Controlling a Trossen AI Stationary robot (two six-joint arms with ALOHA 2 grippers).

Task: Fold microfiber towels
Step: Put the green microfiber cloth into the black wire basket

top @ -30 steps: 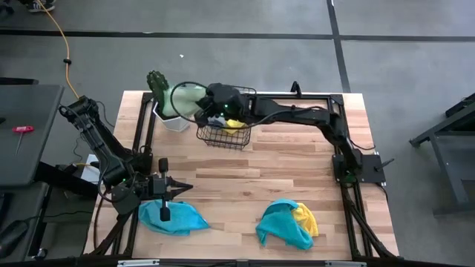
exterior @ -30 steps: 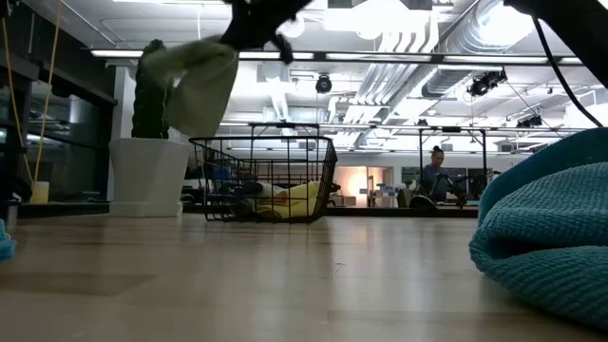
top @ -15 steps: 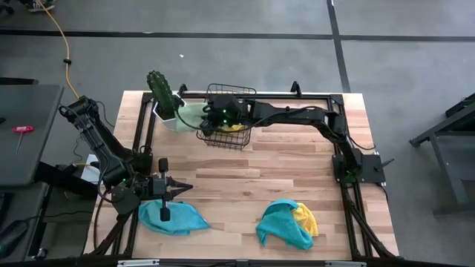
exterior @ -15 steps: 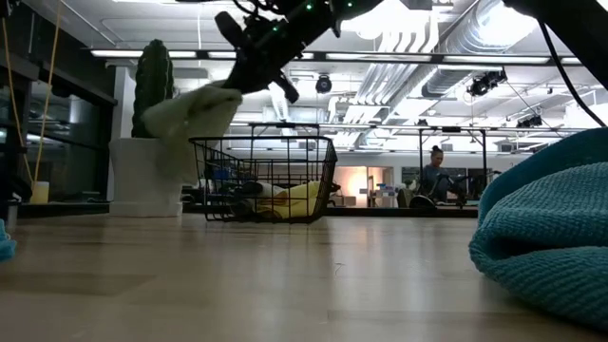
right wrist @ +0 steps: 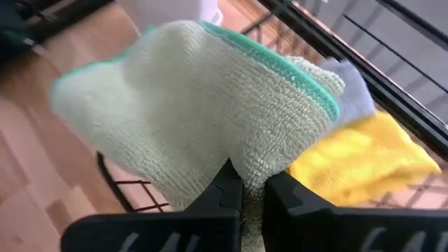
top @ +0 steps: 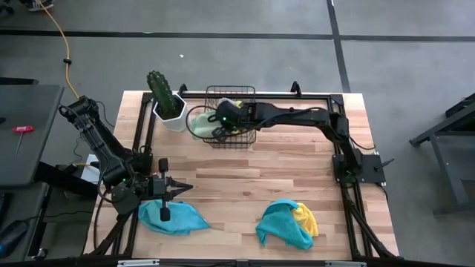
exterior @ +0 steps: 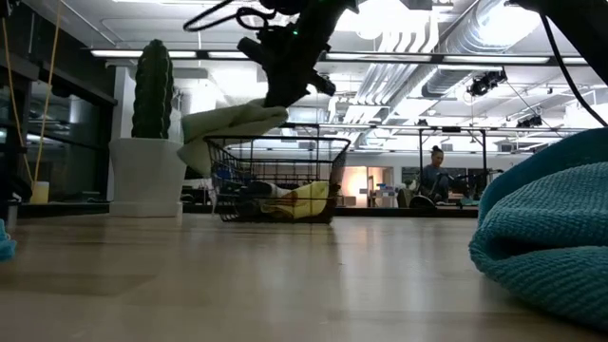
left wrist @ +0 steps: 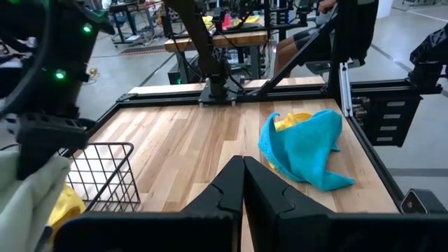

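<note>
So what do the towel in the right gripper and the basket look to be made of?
Light green towel: soft looped microfibre-like pile, matte, with a green stitched edge. Basket: thin black wire grid, probably coated metal.

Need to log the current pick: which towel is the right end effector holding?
The light green towel, pinched in the right end effector above the basket; the yellow and grey towels lie inside, the others on the table.

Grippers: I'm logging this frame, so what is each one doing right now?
Left gripper: shut, holding nothing, raised over the table's near left.
Right gripper: shut on the light green towel, above the wire basket.
</note>
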